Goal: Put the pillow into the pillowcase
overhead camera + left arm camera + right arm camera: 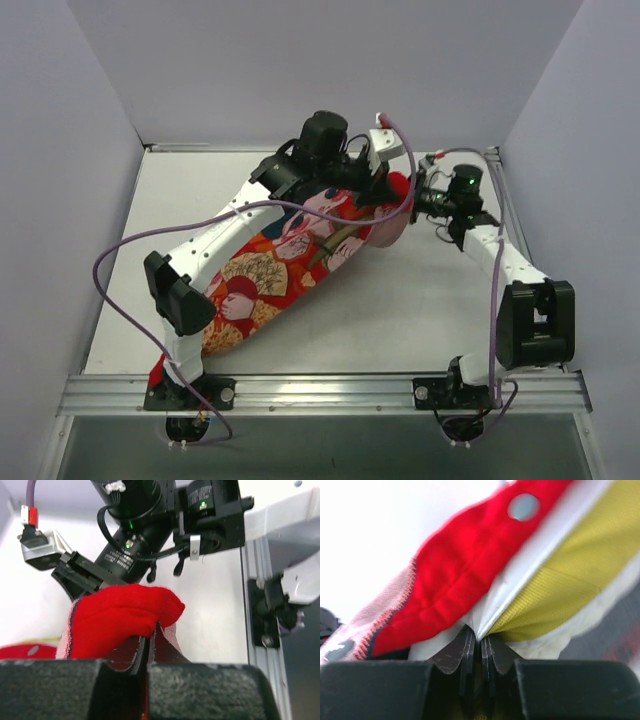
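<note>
The red pillowcase (pixel 290 265) with cartoon children is held up diagonally above the table, stuffed. My left gripper (pixel 385 195) is shut on the pillowcase's red edge (pixel 125 617) at its far end. My right gripper (pixel 420 198) is close beside it, shut on the pillow (pixel 520 585) at a white fold next to its yellow band (pixel 575 575). The pillowcase's red hem (pixel 465 575) with a grey snap lies over the pillow. Most of the pillow is hidden inside the case.
The left arm (pixel 230 235) lies along the pillowcase. The right arm's wrist (pixel 130 550) shows close in the left wrist view. The table's raised right rail (pixel 505 215) is well away from the right gripper. Grey walls surround the table.
</note>
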Motion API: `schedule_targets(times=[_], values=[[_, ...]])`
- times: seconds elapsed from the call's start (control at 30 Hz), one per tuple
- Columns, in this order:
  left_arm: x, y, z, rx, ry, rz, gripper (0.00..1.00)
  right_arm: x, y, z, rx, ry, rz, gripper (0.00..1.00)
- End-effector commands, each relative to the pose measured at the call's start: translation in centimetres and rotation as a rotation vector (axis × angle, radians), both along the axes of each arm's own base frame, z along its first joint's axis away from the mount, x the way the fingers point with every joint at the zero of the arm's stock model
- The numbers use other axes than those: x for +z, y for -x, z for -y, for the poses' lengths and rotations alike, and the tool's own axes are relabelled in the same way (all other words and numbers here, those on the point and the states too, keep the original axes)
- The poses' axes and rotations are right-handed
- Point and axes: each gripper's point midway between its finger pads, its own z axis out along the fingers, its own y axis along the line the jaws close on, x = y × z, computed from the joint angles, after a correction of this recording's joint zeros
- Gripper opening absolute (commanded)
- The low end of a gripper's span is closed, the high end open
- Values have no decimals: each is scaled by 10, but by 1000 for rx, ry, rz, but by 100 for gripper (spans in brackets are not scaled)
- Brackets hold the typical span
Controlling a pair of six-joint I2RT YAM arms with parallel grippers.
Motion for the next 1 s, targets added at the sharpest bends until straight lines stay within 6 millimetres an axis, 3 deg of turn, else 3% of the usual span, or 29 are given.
schedule_targets(times=[0.0, 0.03, 0.07, 0.1, 0.13, 0.17, 0.2, 0.23, 0.27, 0.3, 0.4, 0.47, 0.5, 0.57, 0.6, 0.63, 0.7, 0.73, 0.77, 0.8, 0.83, 0.87, 0.9, 0.93, 0.97], values=[[131, 14, 38, -96, 344, 319, 0, 107, 25, 11, 102, -11, 326, 0], [150, 30, 49, -131, 405, 355, 0, 125, 21, 29, 39, 17, 385, 0], [164, 37, 54, -137, 456, 384, 0, 155, 20, 35, -2, 39, 439, 0], [195, 42, 58, -113, 561, 464, 0, 178, 20, 52, -60, 66, 517, 0], [215, 60, 62, -128, 641, 501, 0, 201, 20, 60, -98, 84, 579, 0], [229, 70, 64, -132, 699, 520, 0, 218, 20, 74, -151, 107, 603, 0], [257, 78, 59, -109, 803, 574, 0, 262, 32, 77, -175, 130, 726, 0], [265, 95, 64, -128, 846, 584, 0, 278, 36, 79, -188, 167, 797, 0], [291, 105, 55, -122, 910, 632, 0, 283, 41, 80, -198, 192, 791, 0], [304, 111, 51, -113, 959, 650, 0, 315, 51, 81, -235, 219, 889, 0], [326, 116, 42, -50, 1051, 638, 0, 344, 61, 71, -251, 277, 1027, 0], [332, 103, 26, 60, 1046, 635, 0, 333, 60, 59, -196, 362, 1085, 0], [308, 92, 21, 111, 973, 615, 0, 323, 61, 38, -131, 361, 1094, 0], [275, 78, 7, 163, 873, 635, 0, 284, 55, 15, -25, 386, 1075, 0], [190, 50, 14, 188, 694, 579, 0, 260, 58, -7, 58, 381, 1048, 0], [197, 58, -23, 219, 691, 606, 0, 224, 54, -22, 116, 404, 991, 0], [123, 32, -54, 320, 475, 571, 0, 170, 50, -49, 262, 461, 981, 0], [75, 34, -79, 351, 367, 525, 0, 146, 64, -73, 357, 462, 971, 0], [46, 31, -96, 378, 286, 506, 0, 110, 64, -82, 419, 496, 916, 0], [10, 28, -118, 419, 170, 462, 12, 72, 60, -97, 500, 527, 863, 0], [-20, 31, -148, 451, 95, 450, 26, 50, 66, -108, 556, 538, 810, 0], [-47, 37, -168, 457, -1, 410, 40, 38, 69, -117, 599, 536, 776, 12], [-55, 38, -186, 506, -40, 402, 56, 15, 64, -125, 659, 555, 742, 23], [-47, 41, -208, 569, -32, 404, 77, 14, 64, -128, 676, 553, 720, 31], [-48, 43, -221, 617, -38, 377, 85, 16, 65, -127, 685, 550, 697, 52]])
